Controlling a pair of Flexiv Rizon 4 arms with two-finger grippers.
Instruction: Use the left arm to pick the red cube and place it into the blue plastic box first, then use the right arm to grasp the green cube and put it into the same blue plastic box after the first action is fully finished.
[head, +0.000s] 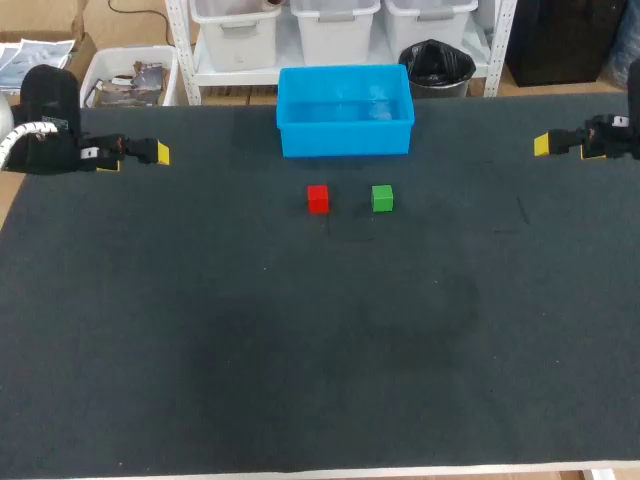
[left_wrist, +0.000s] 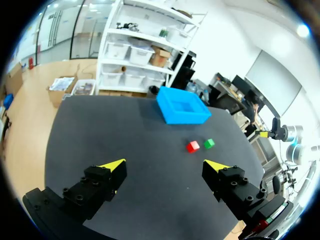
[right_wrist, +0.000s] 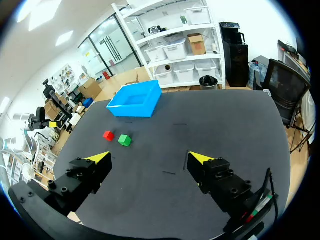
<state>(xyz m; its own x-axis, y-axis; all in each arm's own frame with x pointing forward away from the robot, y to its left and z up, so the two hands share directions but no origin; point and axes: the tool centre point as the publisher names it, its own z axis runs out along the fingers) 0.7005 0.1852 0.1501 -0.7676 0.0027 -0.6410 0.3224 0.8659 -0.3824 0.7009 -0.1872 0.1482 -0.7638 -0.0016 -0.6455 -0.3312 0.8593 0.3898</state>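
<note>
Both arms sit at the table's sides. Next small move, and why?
Probably bring the left gripper over the red cube: its fingers stand open, the cube lies free beside the green cube, and the box holds neither, so the red goes first.

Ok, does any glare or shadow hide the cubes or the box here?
Head view: no; red cube and green cube cast barely any shadow on the dark table, and the blue box floor shows a light sheen. Left wrist view: all three evenly lit. Right wrist view: same, nothing washed out.
</note>
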